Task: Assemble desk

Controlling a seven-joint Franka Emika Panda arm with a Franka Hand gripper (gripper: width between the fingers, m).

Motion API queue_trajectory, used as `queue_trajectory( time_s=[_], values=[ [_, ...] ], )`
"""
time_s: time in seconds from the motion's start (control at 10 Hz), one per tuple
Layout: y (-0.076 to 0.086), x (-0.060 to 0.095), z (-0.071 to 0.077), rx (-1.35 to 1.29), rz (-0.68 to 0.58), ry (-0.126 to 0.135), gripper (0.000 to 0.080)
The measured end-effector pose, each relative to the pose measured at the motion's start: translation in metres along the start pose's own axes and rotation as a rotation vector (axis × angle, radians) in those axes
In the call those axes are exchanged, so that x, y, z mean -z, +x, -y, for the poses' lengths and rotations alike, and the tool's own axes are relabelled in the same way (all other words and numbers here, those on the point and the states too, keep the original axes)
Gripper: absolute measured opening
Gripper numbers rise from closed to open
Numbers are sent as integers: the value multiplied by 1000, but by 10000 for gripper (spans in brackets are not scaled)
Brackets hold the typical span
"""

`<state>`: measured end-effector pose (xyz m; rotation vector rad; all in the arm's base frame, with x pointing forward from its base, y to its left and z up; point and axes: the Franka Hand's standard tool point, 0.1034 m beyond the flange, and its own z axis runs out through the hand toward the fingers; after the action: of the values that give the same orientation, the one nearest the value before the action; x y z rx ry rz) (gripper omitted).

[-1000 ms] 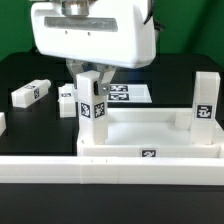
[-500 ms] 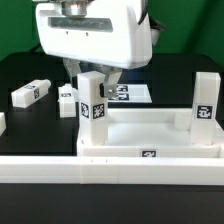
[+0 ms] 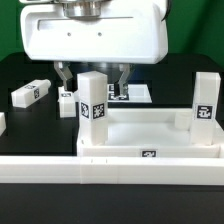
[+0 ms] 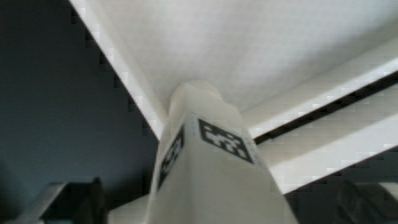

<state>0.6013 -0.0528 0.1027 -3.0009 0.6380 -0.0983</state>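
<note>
- While a long white border bar [image 3: 110,172] lies nearest across the black counter [image 3: 30,125], the desk's tabletop [image 3: 120,148] sits just behind it, rim up.
- A leg [image 3: 93,108] stands upright in the tabletop's near corner on the exterior view's left, and a second leg [image 3: 204,105] stands at the corner on the right. The wrist view looks down the first leg [image 4: 205,150] onto the tabletop [image 4: 267,50].
- The hand [image 3: 92,80] hovers over that first leg with its fingers [image 3: 63,78] spread wide, one on each side of the top, gripping nothing.
- Risk, as I judge it: if the leg is not fully home in its socket, it could lean or topple now that nothing steadies it. A finger clipping its top as the hand pulls away would knock it loose too.
- Farther back, a loose leg [image 3: 32,92] and another loose leg [image 3: 67,100] lie on the counter, with the marker board [image 3: 128,95] behind.
- A second ago the fingers pressed tight against the leg's top. Now they stand apart, and the leg has kept its place.
</note>
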Motion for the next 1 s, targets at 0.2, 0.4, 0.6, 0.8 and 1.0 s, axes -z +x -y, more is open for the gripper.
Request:
queue_trajectory(
  time_s=[0.2, 0.4, 0.6, 0.8, 1.0],
  values=[
    [0, 0, -1, 191, 0, -2, 649],
    [1, 0, -1, 364, 0, -11, 649],
    [1, -1, -3, 522, 3, -10, 649],
    [1, -1, -5, 664, 4, -12, 649],
    [1, -2, -5, 732, 4, -12, 649]
  ],
)
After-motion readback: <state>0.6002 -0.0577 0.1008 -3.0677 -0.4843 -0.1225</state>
